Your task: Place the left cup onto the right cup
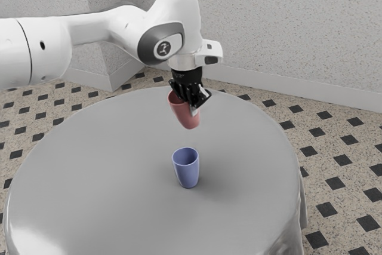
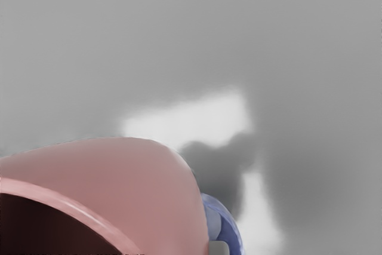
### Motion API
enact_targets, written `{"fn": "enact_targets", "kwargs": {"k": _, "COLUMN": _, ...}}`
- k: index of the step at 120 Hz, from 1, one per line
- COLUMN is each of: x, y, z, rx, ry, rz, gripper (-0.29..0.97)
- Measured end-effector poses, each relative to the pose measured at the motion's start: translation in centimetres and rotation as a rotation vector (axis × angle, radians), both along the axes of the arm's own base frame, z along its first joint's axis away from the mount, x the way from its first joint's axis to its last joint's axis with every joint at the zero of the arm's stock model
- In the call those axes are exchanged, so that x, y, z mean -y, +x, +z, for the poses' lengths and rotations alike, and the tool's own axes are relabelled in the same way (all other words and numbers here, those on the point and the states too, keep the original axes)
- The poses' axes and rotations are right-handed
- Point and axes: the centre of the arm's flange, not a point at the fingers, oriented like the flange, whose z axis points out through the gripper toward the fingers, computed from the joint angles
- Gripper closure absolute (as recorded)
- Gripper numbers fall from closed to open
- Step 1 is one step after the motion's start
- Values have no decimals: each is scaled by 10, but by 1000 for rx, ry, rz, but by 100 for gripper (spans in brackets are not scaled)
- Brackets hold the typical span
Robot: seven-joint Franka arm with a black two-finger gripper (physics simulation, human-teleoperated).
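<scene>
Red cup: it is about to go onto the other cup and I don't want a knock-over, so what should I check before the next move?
1. Grip: the claw is shut on the red cup at its rim. Ok.
2. Clearance: the red cup hangs in the air above the table. Ok.
3. Target: the blue cup stands upright, mouth up, with nothing in it. Ok.
4. Red cup's attitude: it hangs tilted, not level. Not ok.
5. Alignment: in the wrist view the blue cup peeks out beside the red cup; whether they are centred, cannot tell.
</scene>
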Motion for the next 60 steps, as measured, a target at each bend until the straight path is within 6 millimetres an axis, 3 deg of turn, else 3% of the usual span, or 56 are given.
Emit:
{"fn": "enact_targets", "kwargs": {"k": 33, "x": -2, "y": -32, "z": 11, "rx": -3, "ry": 17, "rz": 19, "gripper": 79}}
{"fn": "enact_targets", "kwargs": {"k": 60, "x": 6, "y": -46, "z": 17, "rx": 3, "ry": 22, "rz": 27, "gripper": 79}}
